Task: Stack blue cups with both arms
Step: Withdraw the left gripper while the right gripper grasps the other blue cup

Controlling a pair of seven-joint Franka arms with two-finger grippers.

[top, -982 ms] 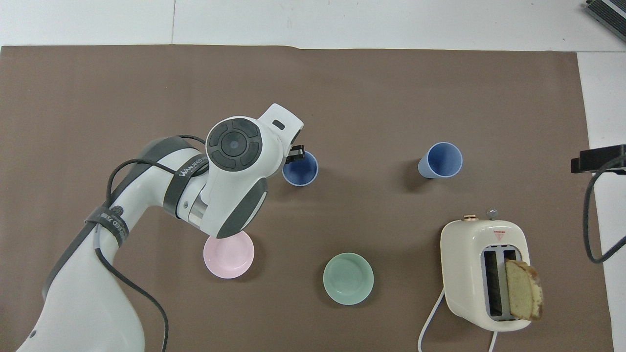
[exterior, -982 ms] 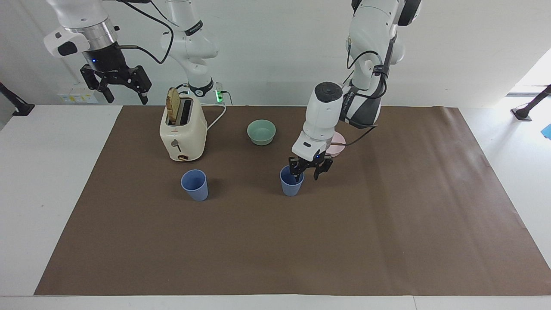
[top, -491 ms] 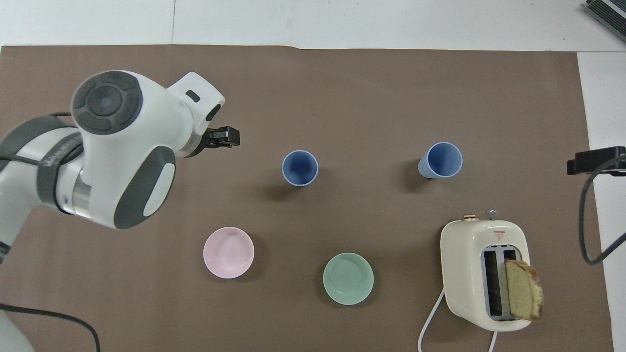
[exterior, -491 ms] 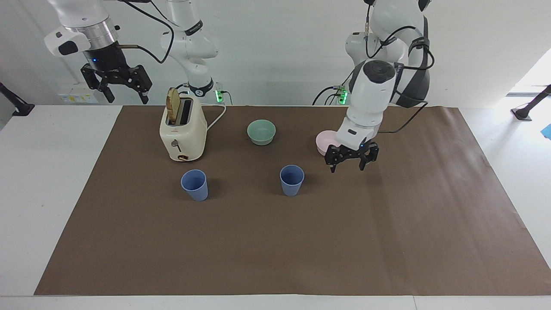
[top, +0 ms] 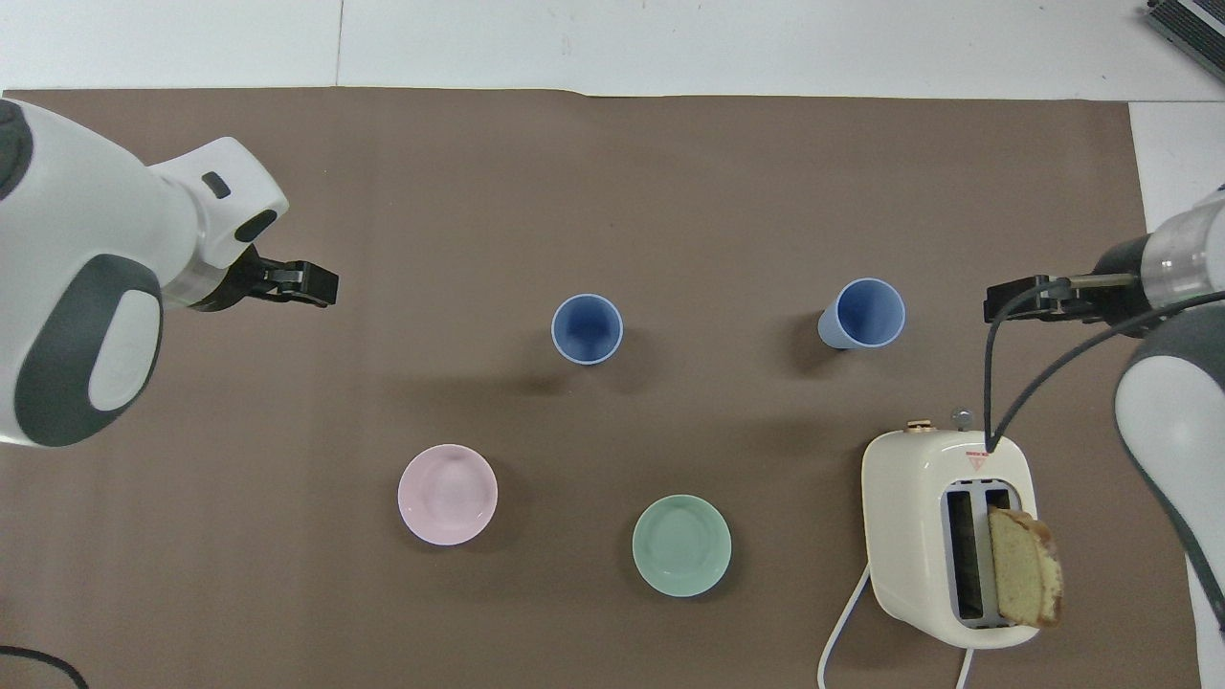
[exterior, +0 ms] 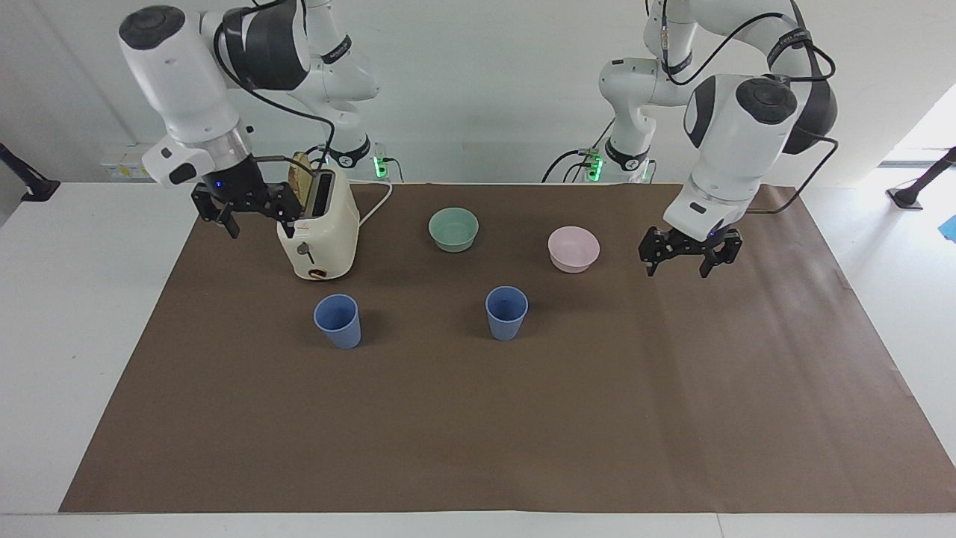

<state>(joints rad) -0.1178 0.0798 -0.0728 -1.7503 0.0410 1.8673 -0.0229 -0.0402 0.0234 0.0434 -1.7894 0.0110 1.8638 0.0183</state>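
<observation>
Two blue cups stand upright and apart on the brown mat. One cup [exterior: 506, 312] [top: 587, 328] is near the middle. The other cup [exterior: 337, 321] [top: 861, 314] stands toward the right arm's end, just farther from the robots than the toaster. My left gripper [exterior: 691, 258] [top: 301, 284] is open and empty, up over bare mat toward the left arm's end, well apart from the middle cup. My right gripper [exterior: 250, 213] [top: 1029, 299] is open and empty, up over the mat beside the toaster, a short way from the second cup.
A cream toaster [exterior: 317, 232] [top: 943, 536] with a slice of bread in one slot stands near the right arm's base. A mint-green bowl [exterior: 453, 228] [top: 681, 545] and a pink bowl [exterior: 573, 248] [top: 448, 494] sit nearer to the robots than the cups.
My left gripper has pulled away from the middle cup toward the left arm's end; the cup stayed put. My right gripper has come down and in, next to the toaster.
</observation>
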